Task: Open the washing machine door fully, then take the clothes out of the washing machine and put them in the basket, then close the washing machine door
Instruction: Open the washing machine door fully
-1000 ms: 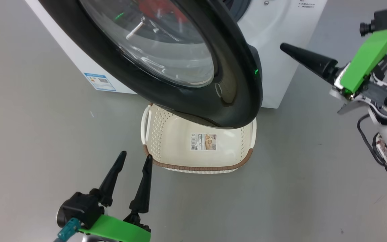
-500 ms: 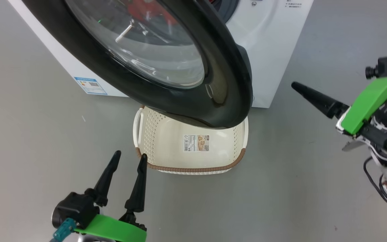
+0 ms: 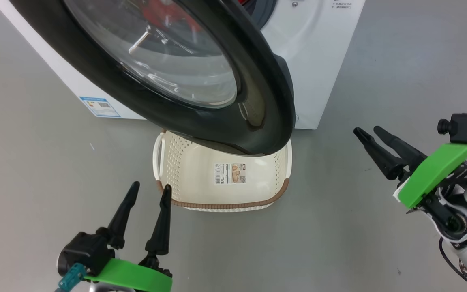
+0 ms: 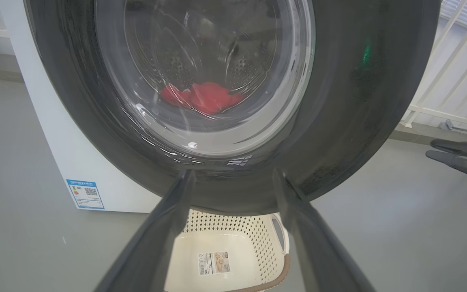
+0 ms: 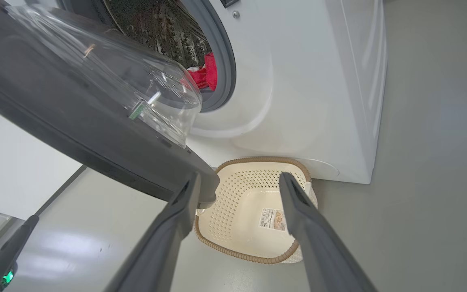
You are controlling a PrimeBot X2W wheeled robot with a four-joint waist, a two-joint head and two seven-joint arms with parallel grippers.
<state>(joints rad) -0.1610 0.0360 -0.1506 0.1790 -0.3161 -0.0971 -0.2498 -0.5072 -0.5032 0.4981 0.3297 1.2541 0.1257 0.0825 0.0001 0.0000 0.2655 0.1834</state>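
Door: the washing machine door (image 3: 164,69) stands swung partway out from the washing machine (image 3: 318,61). Its black rim hangs over the basket (image 3: 185,174), and the top edge of my head view cuts off its upper part.
Clothes: the clothes (image 4: 203,96) lie low in the drum, a red heap seen through the bulging glass from my left wrist. From my right wrist they are a red strip with a bit of white (image 5: 206,75) past the grey seal. I cannot tell how many pieces there are.
Basket: it sits on the floor (image 3: 339,243) against the machine's front, under the door. The door rim covers its far end in the head view. Its bare bottom shows.
Basket label (image 3: 230,173): a barcode and a small brownish picture; the print is too small to read.
Blue label (image 3: 99,106): low on the machine's front, with a square code; the words are unreadable.
Grey print (image 3: 345,4): at the machine's upper right, cut off by the frame and illegible.
Left gripper: my left gripper (image 3: 151,185) has its fingers spread wide with nothing in them, low by the basket's near left corner. One fingertip seems to reach just past the brown rim. In my wrist view the fingers are blurred.
Right gripper: my right gripper (image 3: 367,129) hangs over the floor to the right of the basket, well apart from the machine. Side-on, its fingers look close together, but my right wrist view shows them wide apart (image 5: 239,176) and empty.
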